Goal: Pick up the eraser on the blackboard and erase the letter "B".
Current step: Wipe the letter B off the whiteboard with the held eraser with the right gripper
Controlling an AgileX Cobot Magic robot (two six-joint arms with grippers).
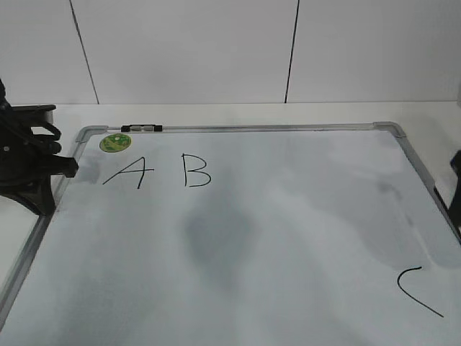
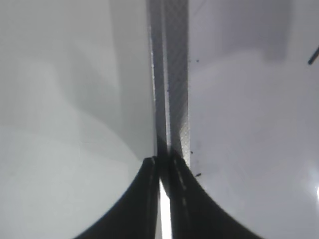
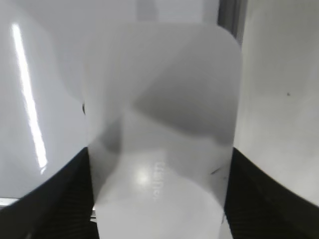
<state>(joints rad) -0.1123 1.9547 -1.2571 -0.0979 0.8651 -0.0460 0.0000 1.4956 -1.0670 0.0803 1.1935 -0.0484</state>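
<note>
The blackboard is a white dry-erase board with a grey frame, lying flat on the table. The letter "B" is drawn in black near its top left, right of the "A". The eraser, a white rounded block, shows only in the right wrist view, held between the two black fingers of my right gripper beside the board's frame. The right gripper barely shows at the exterior view's right edge. My left gripper is shut and empty over the board's left frame.
A round green sticker and a small black-and-clear clip sit at the board's top left. A curved "C" stroke is at the lower right. Soft grey shadows or reflections fall on the board's middle. A white wall stands behind.
</note>
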